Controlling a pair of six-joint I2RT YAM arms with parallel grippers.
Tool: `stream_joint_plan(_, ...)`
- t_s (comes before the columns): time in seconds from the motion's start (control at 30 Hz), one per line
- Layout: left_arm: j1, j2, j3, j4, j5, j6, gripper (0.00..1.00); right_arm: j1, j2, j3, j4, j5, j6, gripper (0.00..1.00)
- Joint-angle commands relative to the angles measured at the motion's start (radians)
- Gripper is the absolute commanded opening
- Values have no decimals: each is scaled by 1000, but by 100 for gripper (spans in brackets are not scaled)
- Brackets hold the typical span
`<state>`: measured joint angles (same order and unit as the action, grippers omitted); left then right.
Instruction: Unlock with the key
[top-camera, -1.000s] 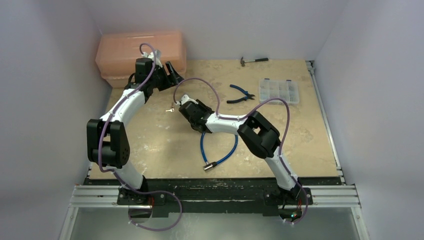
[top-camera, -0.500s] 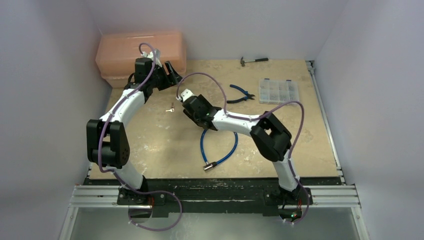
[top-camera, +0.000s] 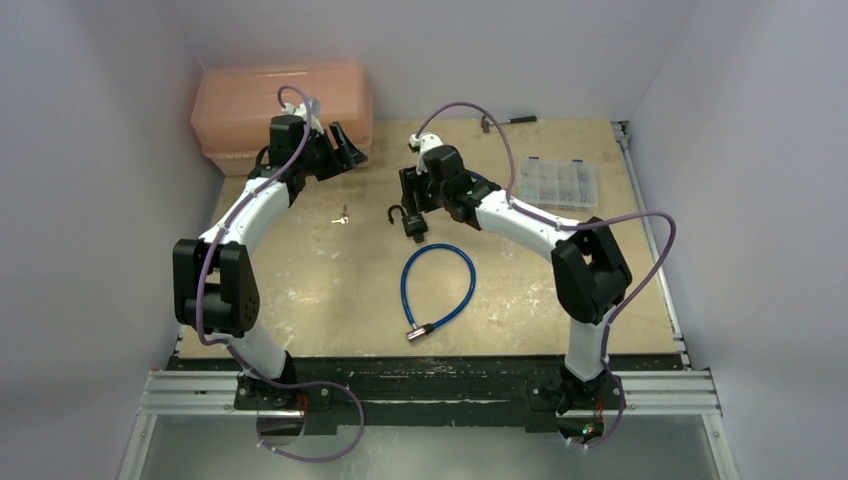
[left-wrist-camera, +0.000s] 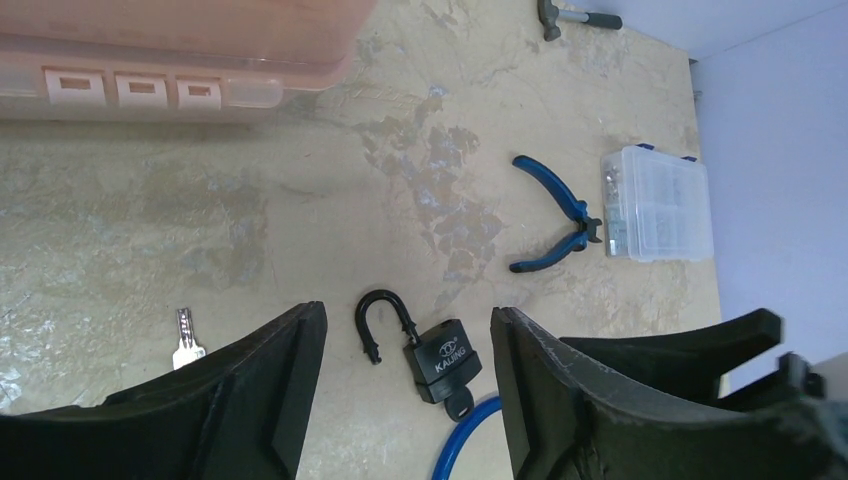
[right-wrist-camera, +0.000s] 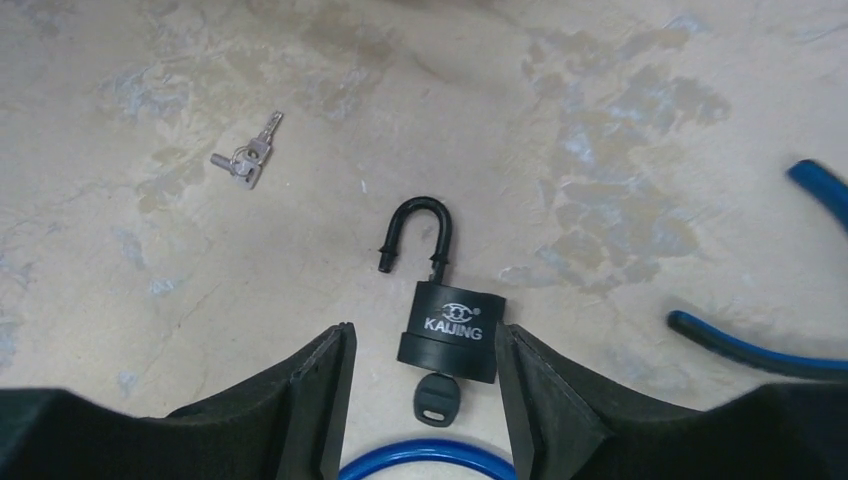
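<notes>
Storage box of salmon-pink translucent plastic (top-camera: 280, 105) sits just behind your left gripper (top-camera: 345, 148), which is raised off the mottled beige tabletop (top-camera: 300, 290) with its jaws spread wide and nothing between them. Through the left wrist camera you look down past both fingers. A small bunch of silver keys on a ring (top-camera: 341, 216) lies just outside its left finger, flat on the surface and untouched. Further right, framed in the gap between those fingers but well below them, is the small black padlock (right-wrist-camera: 448, 335). It lies flat on its back, and one leg of its curved shackle stands free of the body. The tiny key with a black head (right-wrist-camera: 436, 397) sits at the bottom end of the padlock, its head touching the underside of the body, so its blade is hidden from you. Your right gripper (right-wrist-camera: 422, 340) hangs directly over the padlock, jaws wide, one finger either side of the body and gripping nothing. Just below the key head, on the near side of that gripper, runs the loop of blue cable with a metal end (top-camera: 437, 285). To the gripper's right lie blue-handled pliers (left-wrist-camera: 560, 215), then a clear plastic compartment case (top-camera: 557, 182), with a small hammer (left-wrist-camera: 580, 17) beyond them at the far edge.
</notes>
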<state>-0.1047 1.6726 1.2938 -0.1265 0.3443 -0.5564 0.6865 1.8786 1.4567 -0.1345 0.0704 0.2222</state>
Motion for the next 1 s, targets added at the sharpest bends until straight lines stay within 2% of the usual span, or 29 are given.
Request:
stream_joint_plan(0.0, 10, -53, -13, 45, 8, 6, 65, 11, 43, 27, 3, -92, 76, 59)
stream_joint_plan(0.4, 10, -51, -14, 49, 13, 1, 64, 2, 170, 93, -52, -74, 101, 56)
stream_joint_plan(0.67, 10, -51, -14, 48, 12, 1, 64, 2, 217, 110, -76, -1, 80, 56)
stream_joint_plan(0.97, 10, -50, -14, 47, 6, 6, 64, 9, 163, 141, -122, 79, 34, 55)
